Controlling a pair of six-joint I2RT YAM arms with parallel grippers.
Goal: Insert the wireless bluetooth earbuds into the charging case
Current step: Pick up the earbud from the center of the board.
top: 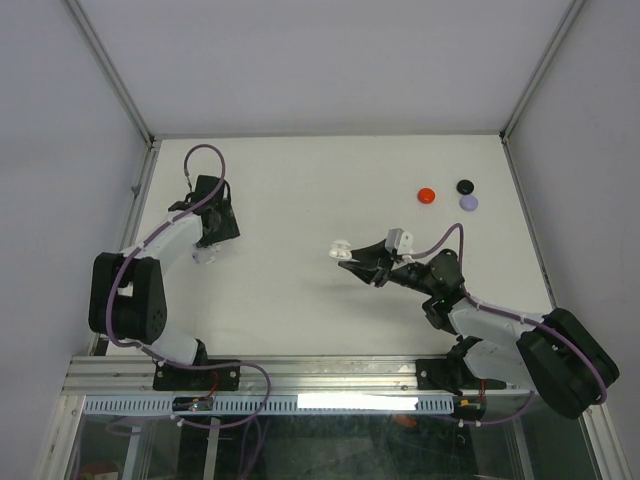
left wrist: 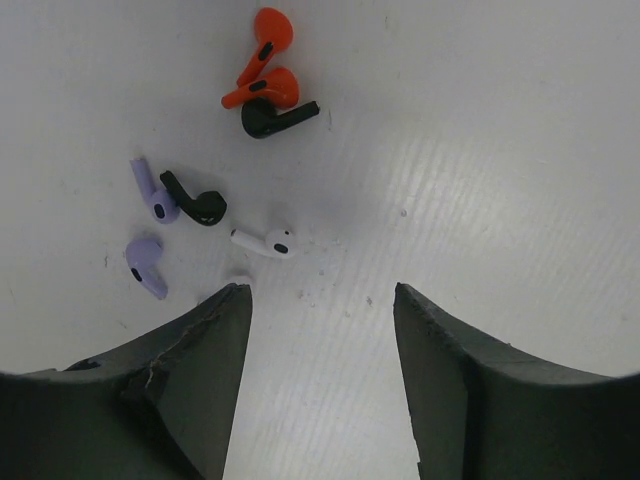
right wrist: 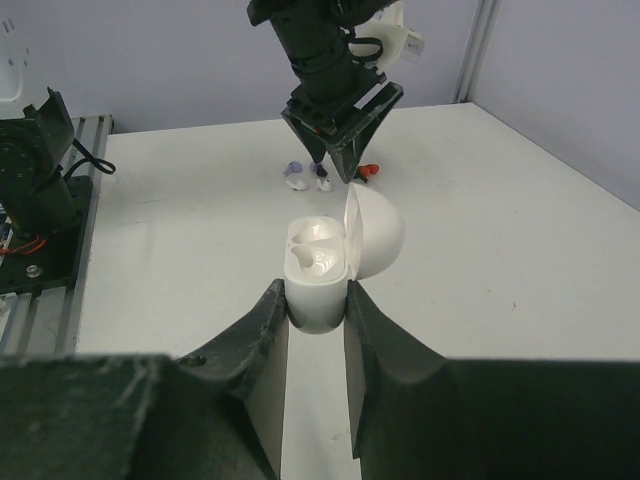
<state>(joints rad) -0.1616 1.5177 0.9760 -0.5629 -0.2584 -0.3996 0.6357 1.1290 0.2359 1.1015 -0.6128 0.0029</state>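
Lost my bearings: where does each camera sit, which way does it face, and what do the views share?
Top external: above and behind the robot, looking down on the table; left arm and right arm show.
Left wrist: on the left arm, facing down at the earbuds; the open left tool frames the bottom.
Right wrist: low, facing across the table; the right tool clamps the open charging case.
Shared: right wrist also sees the left tool above those earbuds.

This is a robotics lab cell. Plain panels (top: 50, 150) on aluminium posts (top: 110, 70) wall the white bench (top: 300, 190). The left arm (top: 140, 285) and right arm (top: 500, 335) bolt to a rail (top: 330, 372) at six o'clock.
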